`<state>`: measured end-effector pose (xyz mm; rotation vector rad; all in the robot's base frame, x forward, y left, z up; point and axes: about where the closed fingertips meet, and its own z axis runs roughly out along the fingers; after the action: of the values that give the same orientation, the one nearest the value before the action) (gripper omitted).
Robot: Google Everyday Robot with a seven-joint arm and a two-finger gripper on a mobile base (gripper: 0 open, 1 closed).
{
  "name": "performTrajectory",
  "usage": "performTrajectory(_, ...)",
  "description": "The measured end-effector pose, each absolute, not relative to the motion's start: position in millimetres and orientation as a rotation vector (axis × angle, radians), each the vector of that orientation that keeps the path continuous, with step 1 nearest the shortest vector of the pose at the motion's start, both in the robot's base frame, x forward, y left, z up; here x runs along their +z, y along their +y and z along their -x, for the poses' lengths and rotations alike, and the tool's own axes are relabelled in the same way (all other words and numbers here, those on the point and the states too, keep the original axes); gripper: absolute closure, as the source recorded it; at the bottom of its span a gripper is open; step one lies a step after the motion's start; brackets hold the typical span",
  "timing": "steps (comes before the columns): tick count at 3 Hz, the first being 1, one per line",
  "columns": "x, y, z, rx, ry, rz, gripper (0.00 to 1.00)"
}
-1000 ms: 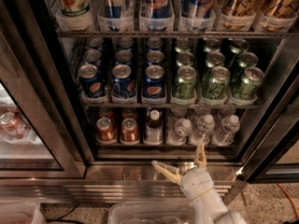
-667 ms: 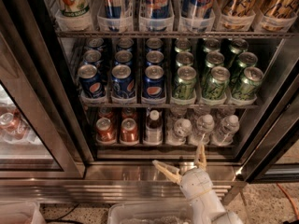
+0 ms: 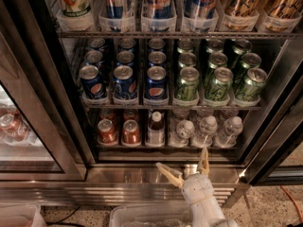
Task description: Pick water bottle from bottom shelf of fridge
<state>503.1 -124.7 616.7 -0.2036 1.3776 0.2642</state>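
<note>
Camera view: the hand [image 3: 186,167] sits released, fingers spread, below the middle water bottle [image 3: 207,128].

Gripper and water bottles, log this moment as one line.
gripper open, low before fridge base | water bottles upright on bottom shelf | no contact

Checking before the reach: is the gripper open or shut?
Open: the gripper has its fingers splayed apart, low before the fridge base, below the water bottles.

Pepsi globe logo on blue cans [image 3: 124,81], little else legible, tool [image 3: 186,166] before fridge [image 3: 57,103]
</note>
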Motion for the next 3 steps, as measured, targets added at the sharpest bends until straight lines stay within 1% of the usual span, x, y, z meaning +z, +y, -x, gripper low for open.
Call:
performTrajectory(2, 607.4, -132.5, -511.2, 0.178, 1.453, 0.235, 0.00)
performTrajectory(3, 607.4, -132.5, -511.2, 0.178, 1.453, 0.235, 0.00)
